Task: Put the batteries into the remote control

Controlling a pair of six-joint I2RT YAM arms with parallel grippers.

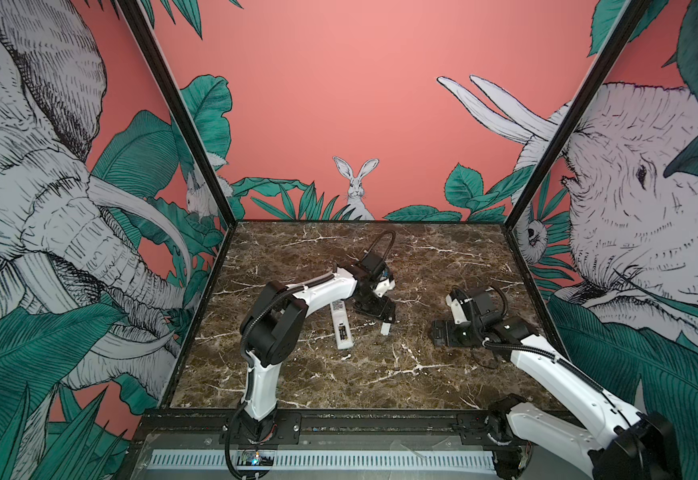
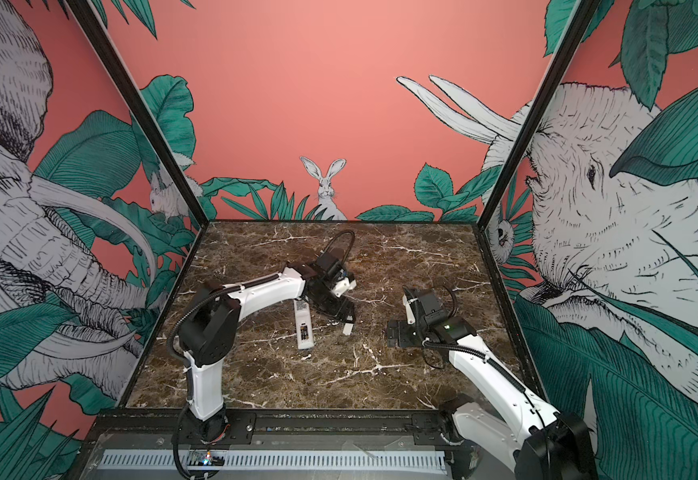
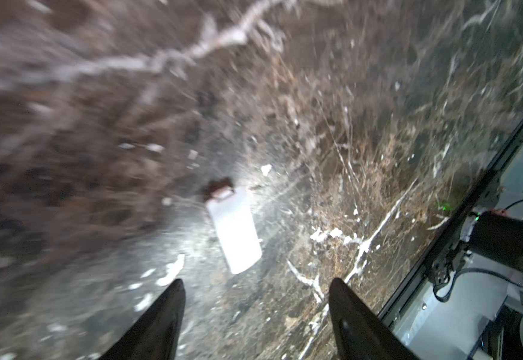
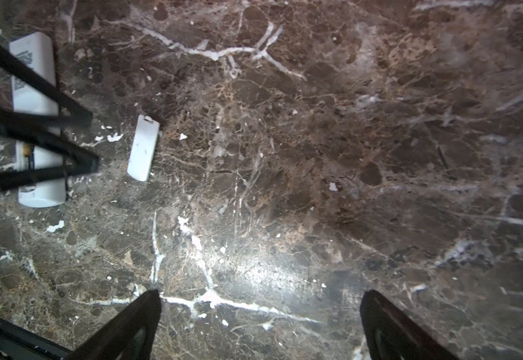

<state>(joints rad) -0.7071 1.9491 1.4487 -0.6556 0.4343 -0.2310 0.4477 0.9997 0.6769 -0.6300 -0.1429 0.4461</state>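
Note:
The white remote control (image 1: 341, 328) (image 2: 305, 329) lies back-up on the marble near the middle. Its compartment is open, and the dark batteries (image 2: 305, 332) (image 4: 27, 154) sit inside it. The loose white battery cover (image 1: 385, 329) (image 3: 233, 230) (image 4: 144, 148) lies flat on the table just right of the remote. My left gripper (image 1: 384, 318) (image 3: 255, 290) hovers over the cover, open, with nothing between its fingers. My right gripper (image 1: 435, 332) (image 4: 260, 296) is farther right and low over bare marble. It is wide open and holds nothing. The left wrist view is blurred.
The dark marble table (image 1: 380, 374) is boxed in by patterned walls at the left, back and right. A black rail (image 1: 360, 419) runs along its front edge. The left arm's forearm (image 1: 322, 291) passes over the far end of the remote.

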